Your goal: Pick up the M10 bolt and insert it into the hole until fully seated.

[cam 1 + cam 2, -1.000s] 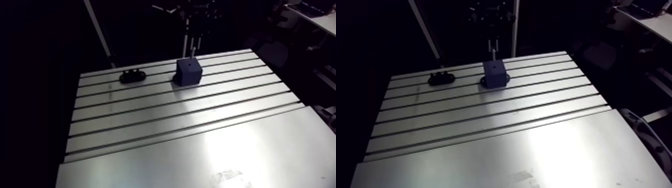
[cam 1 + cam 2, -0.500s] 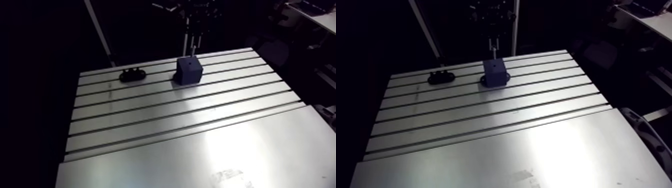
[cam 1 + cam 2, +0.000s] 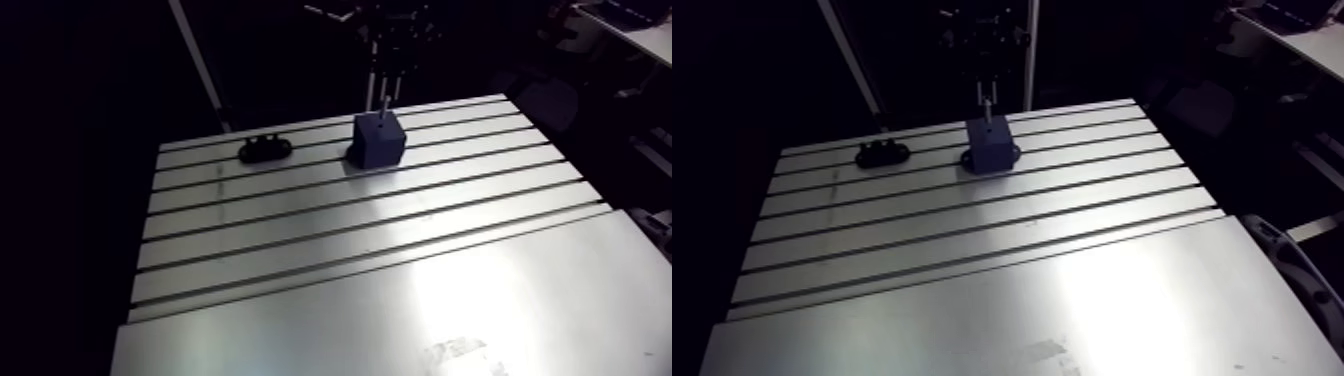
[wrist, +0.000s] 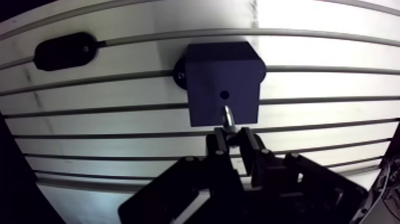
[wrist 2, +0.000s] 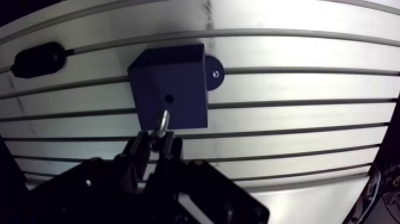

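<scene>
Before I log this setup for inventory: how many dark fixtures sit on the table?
2. The blue block sits just ahead of the gripper, which holds the bolt; the black oval holder lies apart, beside the block. The gripper may hide more.

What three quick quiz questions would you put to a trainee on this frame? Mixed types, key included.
1. True or false: the bolt is already seated in the hole of the block.
2. The gripper is: A) open, B) shut on the bolt, C) out of view.
3. Fill in: the black oval part lies ____ the block (touching / apart from).

Key: 1 false, the hole shows empty; 2 B; 3 apart from.
</scene>
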